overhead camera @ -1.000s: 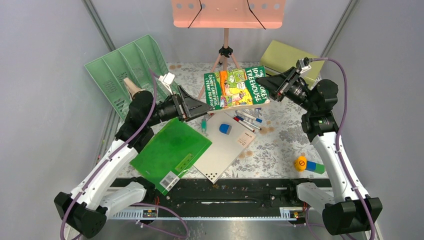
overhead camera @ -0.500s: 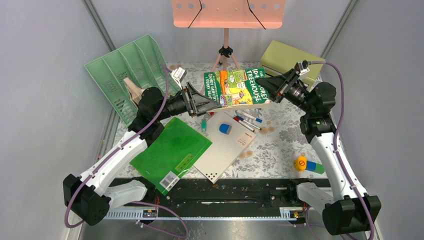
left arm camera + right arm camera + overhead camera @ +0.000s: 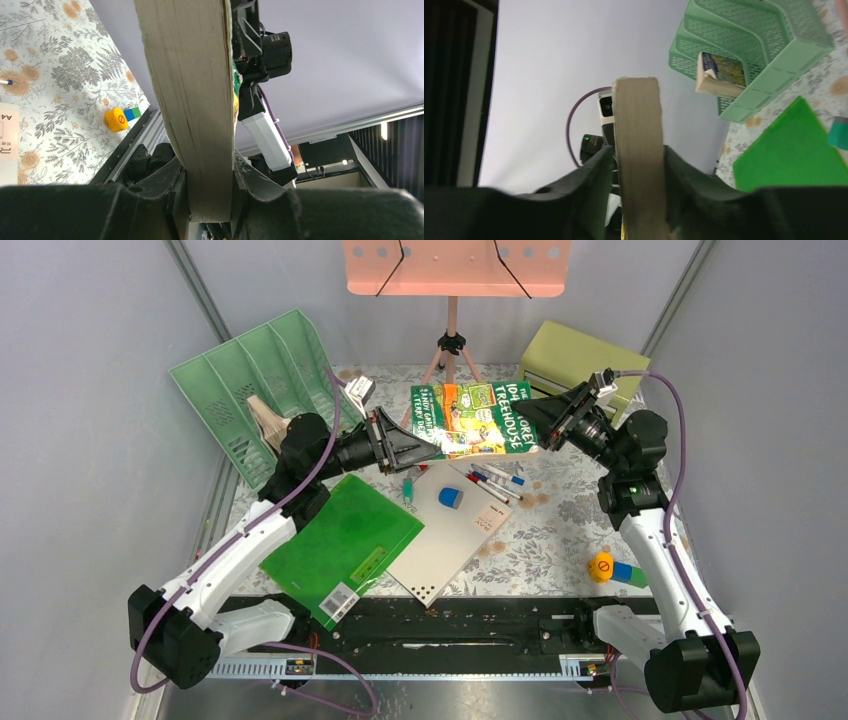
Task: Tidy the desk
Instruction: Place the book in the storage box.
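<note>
A green and orange paperback book [image 3: 470, 418] hangs in the air above the back of the flower-printed desk [image 3: 560, 540], spanning between both arms. My left gripper [image 3: 425, 448] is shut on its left edge; in the left wrist view both fingers press the page block [image 3: 192, 75] at the jaws [image 3: 207, 172]. My right gripper [image 3: 528, 418] straddles the book's right edge. There the fingers [image 3: 601, 165] stand a hair off the pages [image 3: 638, 115], so this gripper [image 3: 638, 155] is open.
A mint file rack [image 3: 258, 380] with a book in it [image 3: 265, 418] stands back left. Below the held book lie a green folder [image 3: 345, 540], a grey notebook [image 3: 450, 535] with a blue eraser [image 3: 451, 498], and several pens [image 3: 495, 480]. Front right sits a yellow-blue block [image 3: 612, 568].
The left arm reached right and its jaws closed on the book's left edge. The right gripper's jaws eased apart a little, and the book tipped flatter.
</note>
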Robot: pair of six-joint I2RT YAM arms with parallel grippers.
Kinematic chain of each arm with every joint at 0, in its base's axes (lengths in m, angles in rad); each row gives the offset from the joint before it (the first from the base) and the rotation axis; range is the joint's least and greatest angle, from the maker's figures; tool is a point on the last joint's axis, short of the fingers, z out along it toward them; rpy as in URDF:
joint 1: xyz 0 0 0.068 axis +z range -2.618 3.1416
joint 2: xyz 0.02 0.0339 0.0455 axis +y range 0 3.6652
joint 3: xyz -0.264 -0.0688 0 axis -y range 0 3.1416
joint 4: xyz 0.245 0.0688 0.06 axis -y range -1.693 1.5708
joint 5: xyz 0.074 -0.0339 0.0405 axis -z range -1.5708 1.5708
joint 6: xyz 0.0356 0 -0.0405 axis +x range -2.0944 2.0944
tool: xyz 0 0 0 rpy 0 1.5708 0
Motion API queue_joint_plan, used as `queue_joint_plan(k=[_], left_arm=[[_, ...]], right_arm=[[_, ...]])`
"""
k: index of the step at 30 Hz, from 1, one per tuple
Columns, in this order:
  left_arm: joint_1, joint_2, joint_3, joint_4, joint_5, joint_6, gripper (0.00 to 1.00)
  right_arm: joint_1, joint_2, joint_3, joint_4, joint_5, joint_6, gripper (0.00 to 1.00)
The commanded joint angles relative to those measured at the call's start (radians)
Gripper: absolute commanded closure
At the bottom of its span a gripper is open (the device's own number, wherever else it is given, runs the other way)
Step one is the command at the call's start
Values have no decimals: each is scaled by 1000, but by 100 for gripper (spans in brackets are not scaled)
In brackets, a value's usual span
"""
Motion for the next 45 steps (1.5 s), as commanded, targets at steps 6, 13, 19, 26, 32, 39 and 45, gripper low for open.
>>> queue_joint_plan(k=[6, 13, 19, 26, 32, 39, 45], left_arm=[[3, -71, 80, -190, -139, 159, 100], [44, -122, 105, -450, -202, 275, 100], [99, -159, 170, -757, -307, 407, 100], [139, -145, 333, -1094, -492, 586, 100], [144, -89, 467, -1302, -647, 684, 100], [146, -10, 622, -1544, -857, 732, 100], [151, 39, 669, -1656, -966, 712, 100]], right_arm=[[4, -45, 18, -256, 17, -191, 11], [4, -45, 34, -556, 68, -357, 1], [4, -41, 33, -702, 106, -448, 1], [4, -26, 31, -822, 133, -552, 0], [4, 4, 17, -922, 167, -650, 0], [4, 24, -1, -980, 197, -723, 1], [4, 42, -13, -1012, 217, -772, 1]])
